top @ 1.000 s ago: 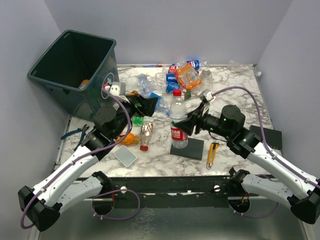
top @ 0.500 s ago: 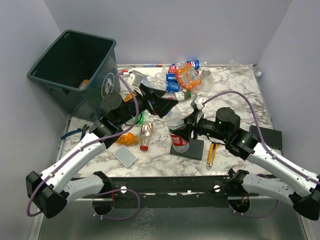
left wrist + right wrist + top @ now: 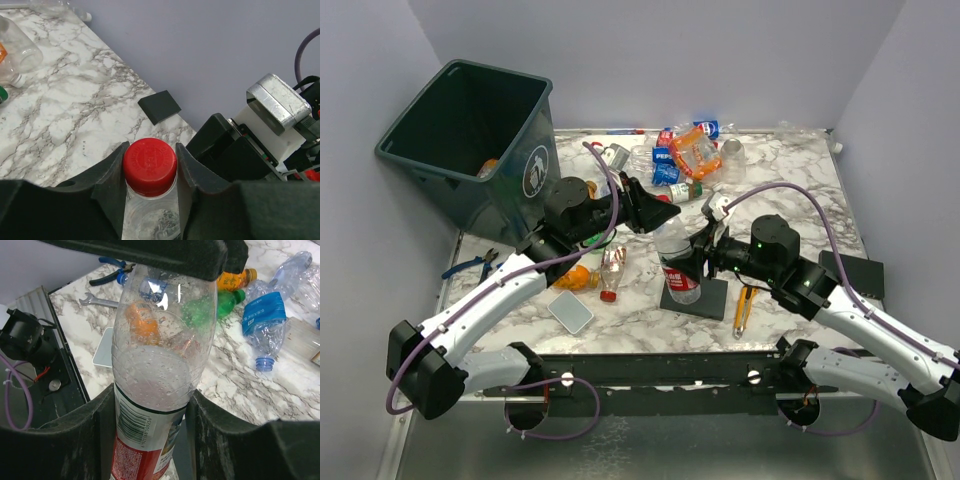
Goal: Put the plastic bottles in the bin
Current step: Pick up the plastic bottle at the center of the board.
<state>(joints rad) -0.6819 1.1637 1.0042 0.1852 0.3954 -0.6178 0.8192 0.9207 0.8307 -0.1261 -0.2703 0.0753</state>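
A clear plastic bottle (image 3: 678, 268) with a red label is held tilted in the air above the black pad (image 3: 705, 300) at mid-table. My left gripper (image 3: 663, 214) is shut on the bottle's red cap (image 3: 149, 160), and both fingers (image 3: 116, 172) press against the cap's sides. My right gripper (image 3: 694, 262) is shut on the same bottle's body (image 3: 160, 370) at the label, one finger (image 3: 102, 420) on each side. The dark bin (image 3: 470, 130) stands at the back left, left of both grippers. More plastic bottles (image 3: 688, 152) lie piled at the back.
An orange bottle (image 3: 578, 278) and a small crushed bottle (image 3: 612, 270) lie under the left arm. A yellow utility knife (image 3: 746, 305) lies right of the pad, and a grey card (image 3: 570, 312) lies near the front edge. Pliers (image 3: 470, 268) lie at the left edge.
My left gripper has swung right from near the bin to the bottle's top and closed on the red cap. The right gripper has kept its hold on the bottle's body.
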